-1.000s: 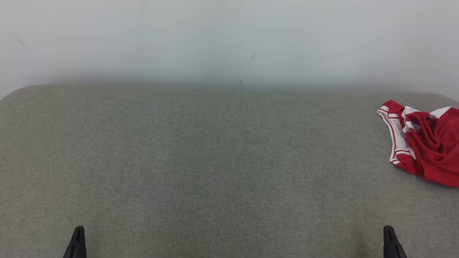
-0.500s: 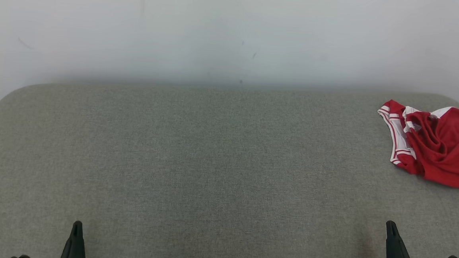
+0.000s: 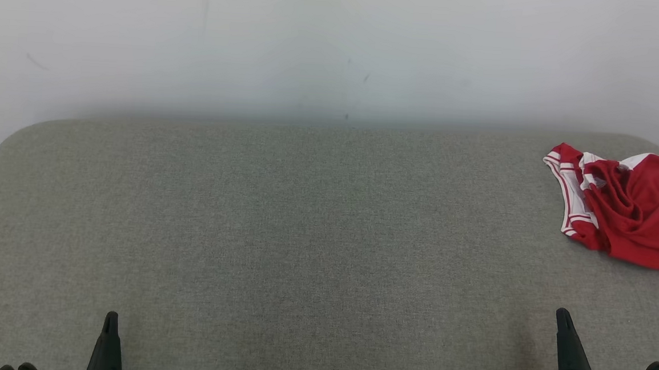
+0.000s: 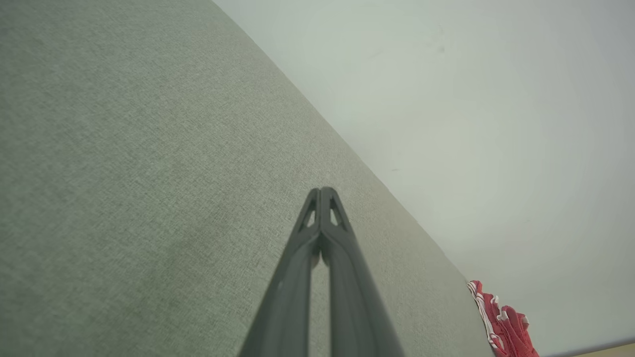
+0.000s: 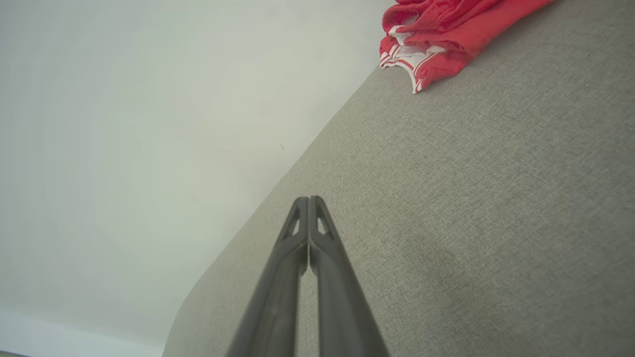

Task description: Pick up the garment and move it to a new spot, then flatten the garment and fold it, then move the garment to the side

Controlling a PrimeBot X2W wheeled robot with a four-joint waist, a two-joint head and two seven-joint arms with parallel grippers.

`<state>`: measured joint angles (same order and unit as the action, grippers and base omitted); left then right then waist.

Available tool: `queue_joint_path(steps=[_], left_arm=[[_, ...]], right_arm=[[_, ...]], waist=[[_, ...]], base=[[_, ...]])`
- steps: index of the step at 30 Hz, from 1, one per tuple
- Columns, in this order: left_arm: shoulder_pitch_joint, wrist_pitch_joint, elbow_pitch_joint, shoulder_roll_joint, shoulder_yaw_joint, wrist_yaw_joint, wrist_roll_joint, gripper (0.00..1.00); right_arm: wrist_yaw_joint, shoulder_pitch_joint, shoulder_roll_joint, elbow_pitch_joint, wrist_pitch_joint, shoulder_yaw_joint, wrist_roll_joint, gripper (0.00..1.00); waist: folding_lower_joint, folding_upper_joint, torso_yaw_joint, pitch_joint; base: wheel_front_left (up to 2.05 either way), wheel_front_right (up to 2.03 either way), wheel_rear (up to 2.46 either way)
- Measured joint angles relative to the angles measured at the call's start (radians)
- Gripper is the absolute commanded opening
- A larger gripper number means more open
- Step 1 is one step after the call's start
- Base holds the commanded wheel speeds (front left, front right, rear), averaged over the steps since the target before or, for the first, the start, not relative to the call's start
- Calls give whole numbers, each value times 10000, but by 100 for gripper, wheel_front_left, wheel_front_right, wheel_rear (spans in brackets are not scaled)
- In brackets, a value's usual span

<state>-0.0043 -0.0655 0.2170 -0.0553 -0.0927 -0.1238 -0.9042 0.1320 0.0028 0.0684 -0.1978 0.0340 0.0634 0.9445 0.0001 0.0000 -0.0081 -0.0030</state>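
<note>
Both our grippers clenched empty, the right gripper [image 3: 562, 322] sits nearer the crumpled garment [image 3: 631, 206], lying far right ahead.

The garment [image 3: 631, 209] is red with white bands striped in red, and it lies crumpled in a loose heap, not spread out. It sits at the right edge of the head view, above the middle, on the grey surface [image 3: 303, 235] near its far right corner, with its right part cut off by the frame.

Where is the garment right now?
In the head view the red garment lies crumpled at the far right of the grey surface, near the wall, ahead of the right gripper and apart from it.
</note>
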Motion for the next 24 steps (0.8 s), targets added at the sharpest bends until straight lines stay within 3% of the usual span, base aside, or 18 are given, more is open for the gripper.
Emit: queue_joint_path(steps=[24], left_arm=[[-375,646,102,10,-67,-6,-2587,0]], right_arm=[[0,-397,-52,-165,-527,167,2429,0]], waist=[[0,0,23,18]], base=[[0,0,0]])
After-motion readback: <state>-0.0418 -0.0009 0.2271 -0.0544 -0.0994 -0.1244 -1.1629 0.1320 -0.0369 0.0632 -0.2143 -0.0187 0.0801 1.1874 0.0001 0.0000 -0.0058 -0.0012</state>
